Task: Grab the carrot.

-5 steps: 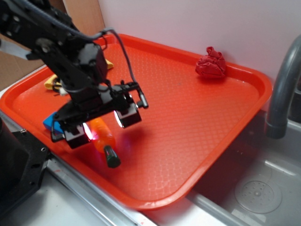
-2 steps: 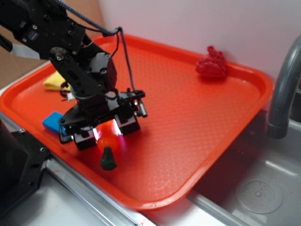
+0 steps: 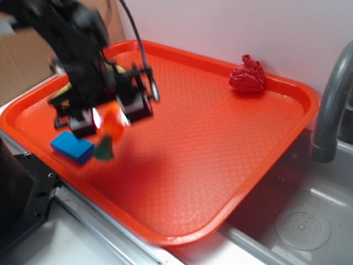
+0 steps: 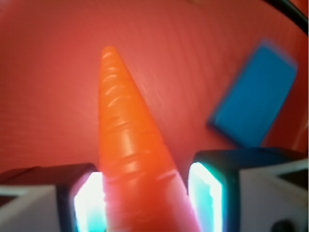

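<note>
because the carrot (image 4: 129, 145) sits pinched between the end effector (image 3: 105, 117) pads, it hangs clear above the tray (image 3: 220, 143), green stub down. just below and beside it lies the blue block (image 3: 71, 147), so the grab looks done.

- A plain pale wall (image 3: 231, 27) runs along the far side, evenly lit.
- At the far left, a brown panel (image 3: 22, 61) that looks like cardboard stands beside the wall.
- A metal sink (image 3: 309, 221) fills the near right, with a round drain (image 3: 302, 229) in its basin.
- A grey faucet (image 3: 331, 105) curves up at the right edge.
- A pale counter (image 3: 66, 248) edge with a metal rim runs along the near left.
- A black fixture (image 3: 22, 193) sits at the near left corner.
</note>
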Motion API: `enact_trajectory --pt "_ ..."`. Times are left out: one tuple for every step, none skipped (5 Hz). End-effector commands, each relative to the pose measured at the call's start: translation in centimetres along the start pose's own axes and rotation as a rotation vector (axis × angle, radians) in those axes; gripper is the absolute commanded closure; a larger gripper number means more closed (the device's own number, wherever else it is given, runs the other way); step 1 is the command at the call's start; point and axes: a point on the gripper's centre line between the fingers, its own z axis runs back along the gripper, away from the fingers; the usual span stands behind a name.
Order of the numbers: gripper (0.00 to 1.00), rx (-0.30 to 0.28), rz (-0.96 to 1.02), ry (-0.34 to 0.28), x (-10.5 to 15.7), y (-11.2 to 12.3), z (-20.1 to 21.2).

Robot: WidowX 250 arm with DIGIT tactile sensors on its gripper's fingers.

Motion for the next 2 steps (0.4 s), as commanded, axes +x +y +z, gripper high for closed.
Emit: enact_trajectory --pt "1.00 -0.195 -0.260 0.148 6.1 -1.5 8.3" --pt "1.00 -0.199 -0.396 0.204 7.8 -1.4 10.9"
